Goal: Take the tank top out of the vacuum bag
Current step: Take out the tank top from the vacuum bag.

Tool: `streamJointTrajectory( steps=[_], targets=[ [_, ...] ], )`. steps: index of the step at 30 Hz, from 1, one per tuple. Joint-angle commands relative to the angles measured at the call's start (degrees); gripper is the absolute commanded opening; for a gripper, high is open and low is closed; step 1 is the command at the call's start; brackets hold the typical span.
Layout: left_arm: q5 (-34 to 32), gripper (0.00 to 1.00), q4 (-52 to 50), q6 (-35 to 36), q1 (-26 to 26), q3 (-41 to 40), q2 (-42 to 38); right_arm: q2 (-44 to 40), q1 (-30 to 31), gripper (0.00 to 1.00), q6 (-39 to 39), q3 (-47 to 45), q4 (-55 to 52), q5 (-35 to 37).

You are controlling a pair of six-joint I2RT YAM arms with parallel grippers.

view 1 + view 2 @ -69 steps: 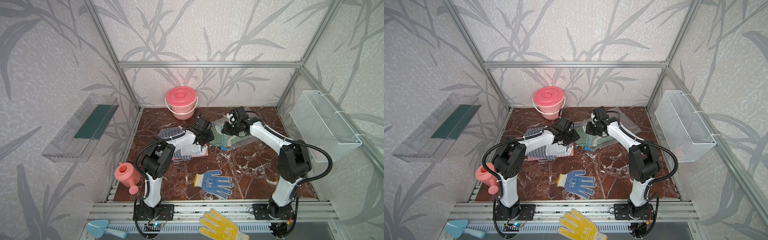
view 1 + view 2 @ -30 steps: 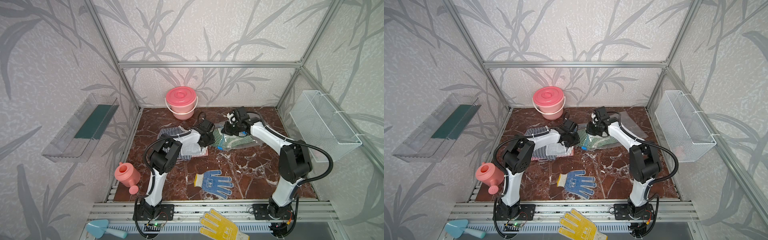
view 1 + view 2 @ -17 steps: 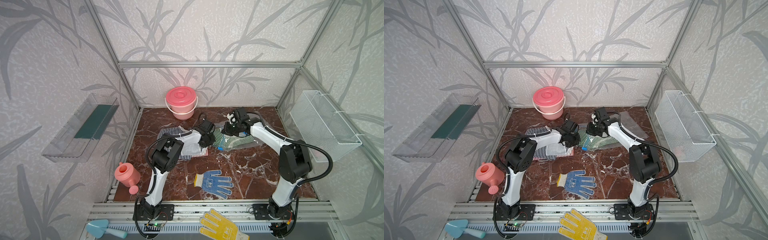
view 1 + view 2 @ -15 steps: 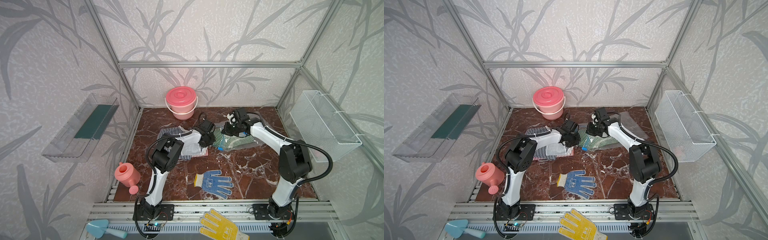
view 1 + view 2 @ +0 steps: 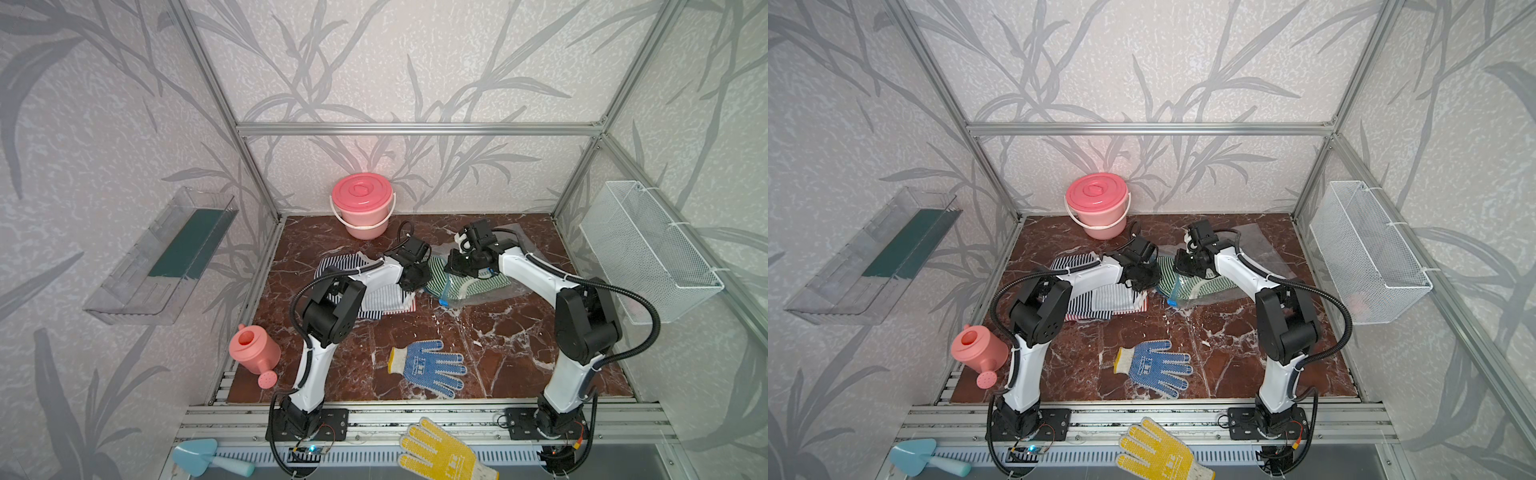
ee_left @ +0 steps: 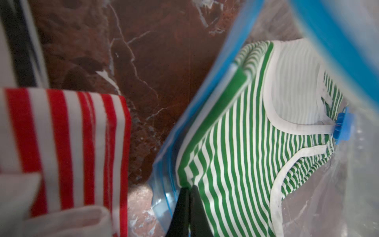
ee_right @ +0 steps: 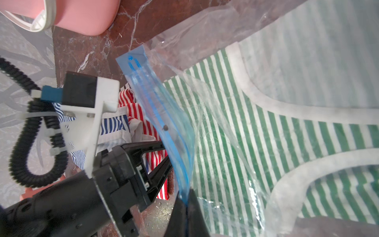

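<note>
Closed the left claw [image 6: 189, 191], slightly parted a second ago, tight onto the green-striped hem of the tank top [image 6: 235, 143] just inside the mouth of the vacuum bag [image 7: 174, 133]. Brought that claw down a touch nearer the bag's mouth than two seconds back. Lifted the left arm's elbow [image 5: 330, 307] and swung it toward the vacuum bag, from lower and farther off.

1. The left hand [image 6: 189, 190], its black fingers pressed together, tips at the hem of (2).
2. A green-and-white striped tank top [image 6: 235, 143] inside the mouth of a clear crinkly plastic vacuum bag [image 6: 320, 205] edged with blue zip strips.
3. A round blue valve cap [image 6: 344, 128], seen against the top's white trim.
4. A red-and-white striped folded cloth [image 6: 71, 143] beside the bag, on the red-brown marble worktop [image 6: 153, 61].
</note>
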Motion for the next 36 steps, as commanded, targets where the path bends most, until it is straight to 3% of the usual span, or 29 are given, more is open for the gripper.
streamJointTrajectory(
  steps=[1,12,36],
  targets=[
    [-1.2,0.00,-2.6,0.8,-0.4,2.3,-2.8,1.0,-0.3,0.00,-0.3,-0.6,1.1,0.2],
    [-1.7,0.00,-3.1,1.5,-0.5,2.4,-5.8,2.4,-0.3,0.00,-0.2,-1.0,1.5,0.2],
    [-9.5,0.00,-8.9,8.9,0.4,4.0,-12.8,3.8,-0.3,0.00,-0.5,-0.6,1.6,0.4]
  ],
)
